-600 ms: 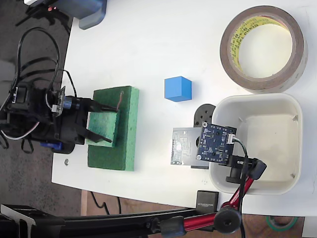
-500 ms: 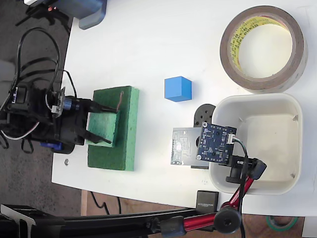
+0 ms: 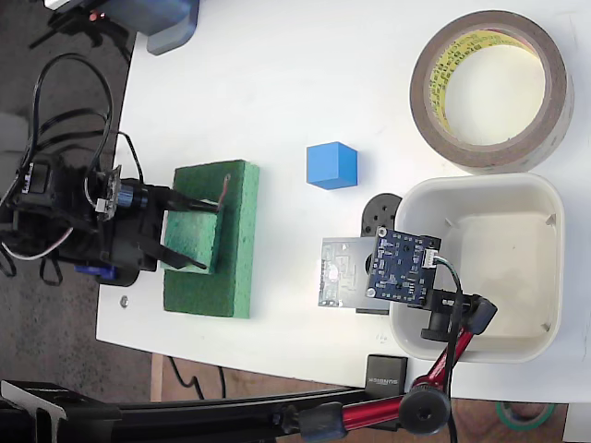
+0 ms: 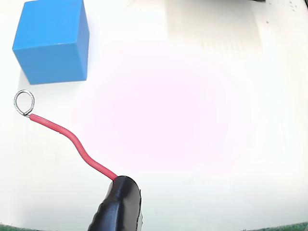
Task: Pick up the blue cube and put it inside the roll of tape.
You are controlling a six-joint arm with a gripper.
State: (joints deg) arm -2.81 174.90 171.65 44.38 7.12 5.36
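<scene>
The blue cube (image 3: 331,166) sits on the white table, apart from everything, mid-table in the fixed view. In the wrist view the blue cube (image 4: 52,41) fills the top left corner. The roll of tape (image 3: 491,89) lies flat at the top right, with bare table showing in its hole. My gripper (image 3: 205,233) is far left of the cube, over a green foam pad (image 3: 214,238), open with nothing between its fingers. One black fingertip (image 4: 118,207) carries a red wire (image 4: 72,142) ending in a small ring (image 4: 24,103) just below the cube.
A white tub (image 3: 485,268) stands below the tape roll. A dark-blue circuit board (image 3: 403,268) on a red clamp arm (image 3: 434,369) overhangs the tub's left rim. A grey box (image 3: 166,23) sits at the top left edge. The table's left edge runs beside the foam pad.
The arm's wrist has edged very slightly left over the foam pad. The cube, tape roll and tub have not moved.
</scene>
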